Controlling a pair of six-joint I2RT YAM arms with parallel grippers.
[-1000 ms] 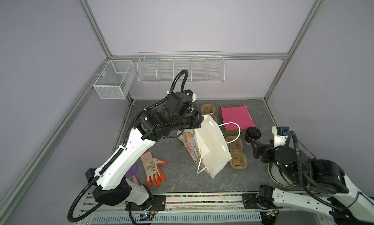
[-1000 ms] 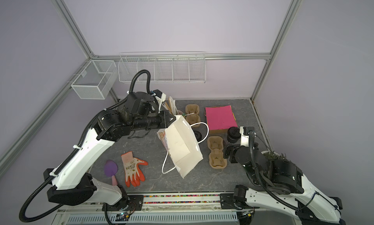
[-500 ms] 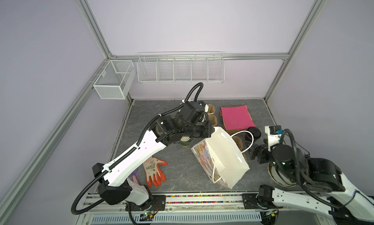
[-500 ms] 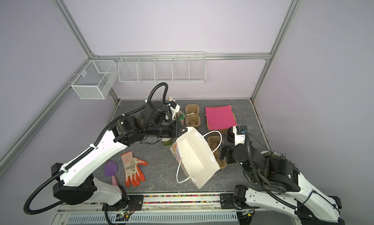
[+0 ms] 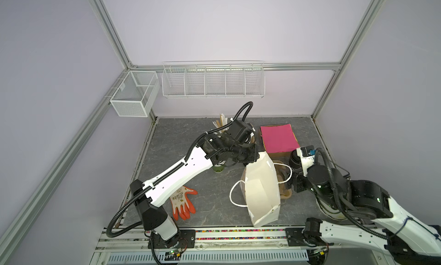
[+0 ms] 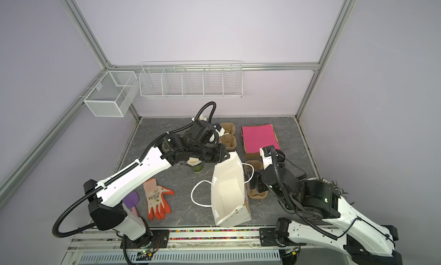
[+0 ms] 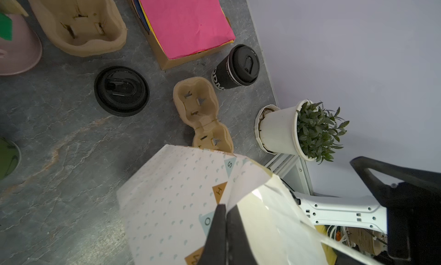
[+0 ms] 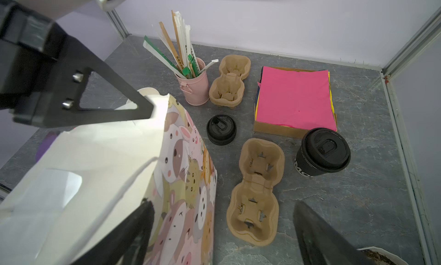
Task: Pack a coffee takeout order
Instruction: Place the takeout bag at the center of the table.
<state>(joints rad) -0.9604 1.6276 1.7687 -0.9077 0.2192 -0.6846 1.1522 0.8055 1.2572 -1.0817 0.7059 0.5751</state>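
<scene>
The white paper gift bag (image 5: 260, 190) (image 6: 229, 187) with cartoon-animal print (image 8: 186, 180) stands open-mouthed near the table's front. My left gripper (image 5: 256, 156) (image 6: 226, 154) (image 7: 226, 211) is shut on its top rim. My right gripper (image 8: 224, 204) (image 6: 256, 182) is open just right of the bag, high over a brown pulp cup carrier (image 8: 257, 187) (image 7: 202, 113). A second carrier (image 8: 229, 85) (image 6: 228, 135) lies at the back. The pink paper sheet (image 5: 278, 137) (image 8: 296, 99) tops a stack in a cardboard tray. A lidded black coffee cup (image 8: 322, 151) (image 7: 238, 68) stands beside it.
A loose black lid (image 8: 221, 129) lies near the pink bucket (image 8: 193, 85) of stir sticks. A green cup (image 6: 197, 167) stands under the left arm. An orange-and-white glove (image 5: 182, 200), a purple spatula (image 6: 131, 199) and a potted plant (image 7: 298, 128) are also on the table.
My left arm has swung right and toward the front, carrying the bag by its rim until it stands beside the right gripper. The right gripper stayed open.
</scene>
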